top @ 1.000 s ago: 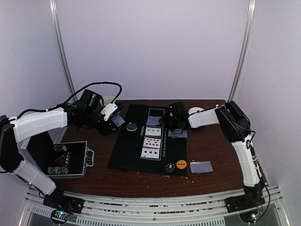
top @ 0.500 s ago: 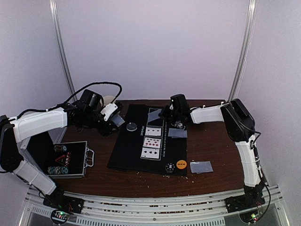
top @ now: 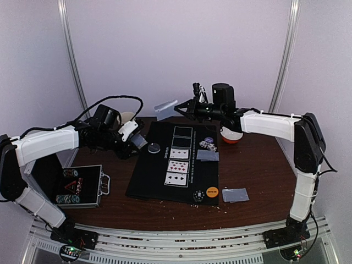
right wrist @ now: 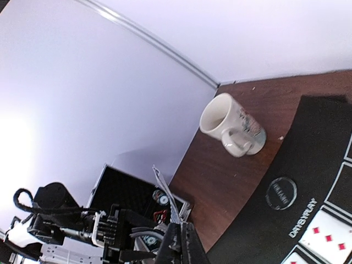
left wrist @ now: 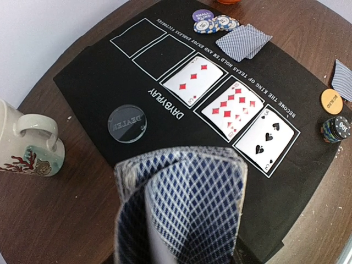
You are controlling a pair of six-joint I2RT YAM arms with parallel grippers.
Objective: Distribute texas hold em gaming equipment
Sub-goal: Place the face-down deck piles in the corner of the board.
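My left gripper (top: 133, 142) is shut on a deck of blue-checked playing cards (left wrist: 181, 209), held above the black mat's (top: 148, 179) left edge; the deck hides its fingers in the left wrist view. Raised high over the mat's far edge, my right gripper (top: 181, 106) is shut on a single card (top: 165, 105), seen edge-on (right wrist: 168, 193) in the right wrist view. Three face-up cards (left wrist: 231, 108) lie in a row on the mat. Poker chips (left wrist: 214, 23) and a small card pile (left wrist: 242, 42) sit at the far end. An orange disc (left wrist: 331, 101) and a white-black disc (top: 198, 195) lie near the front.
A white mug (left wrist: 27, 143) stands on the wood left of the mat, and a clear dealer disc (left wrist: 127, 123) lies on the mat. A red-and-white bowl (top: 231, 136) sits at the back right. An open chip case (top: 77, 187) lies front left. More face-down cards (top: 235, 194) lie front right.
My right arm has lifted off the mat's far end and swung up and leftward, carrying one card into the air. The left arm and its deck have not moved.
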